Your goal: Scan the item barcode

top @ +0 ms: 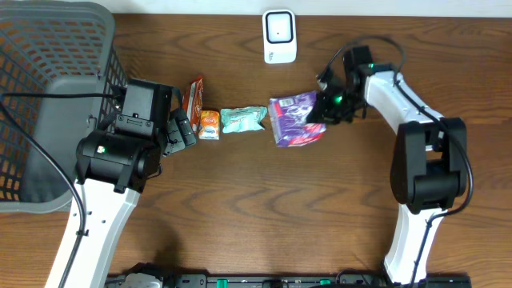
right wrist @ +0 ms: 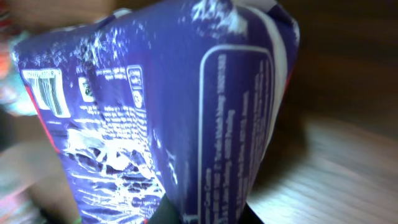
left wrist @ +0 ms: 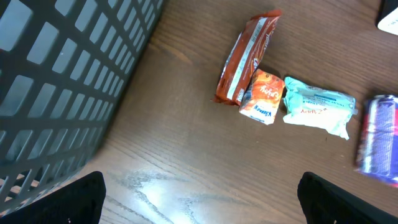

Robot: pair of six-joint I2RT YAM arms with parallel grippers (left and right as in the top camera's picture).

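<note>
so the right gripper is pinched tight on the right-hand edge of the purple packet. the packet sits below and a bit to the right of the white scanner, which stands at the back edge of the table, with bare wood between them. can't tell from above whether the packet is touching the wood or not. in the right wrist view the packet fills nearly everything, and its barcode shows at the upper left – a bit blurry, but it's there.

the left gripper is spread wide with nothing between the fingers, parked right beside the dark mesh basket. just in front of it there's a little row – a red-brown snack packet, a small orange packet touching its end, then a pale green packet just beside that. the purple one comes next on the right.
</note>
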